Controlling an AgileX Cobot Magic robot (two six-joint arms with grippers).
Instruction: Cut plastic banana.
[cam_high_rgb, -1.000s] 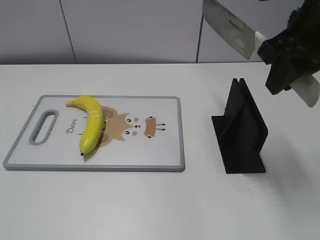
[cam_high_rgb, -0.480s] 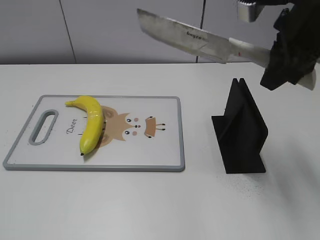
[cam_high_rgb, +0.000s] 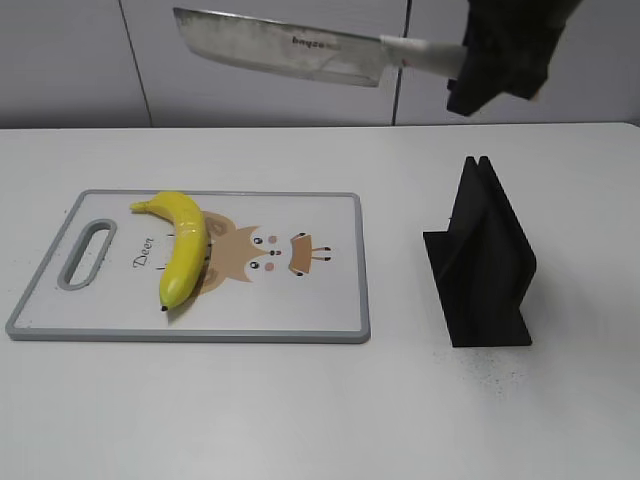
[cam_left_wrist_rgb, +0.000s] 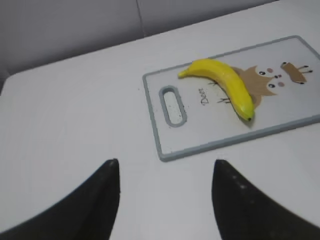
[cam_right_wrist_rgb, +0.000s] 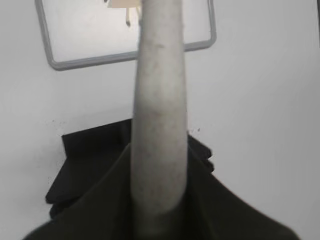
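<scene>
knife swings out left, high over the board

right gripper (cam_high_rgb: 505, 50) clamps the knife (cam_high_rgb: 285, 45) handle, blade now nearer the uncut banana (cam_high_rgb: 181, 245); left gripper (cam_left_wrist_rgb: 165, 192) gapes empty.

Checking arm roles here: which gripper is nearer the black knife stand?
Right. The right gripper, holding the knife, is above the stand; the left gripper is beyond the cutting board's far end.
</scene>
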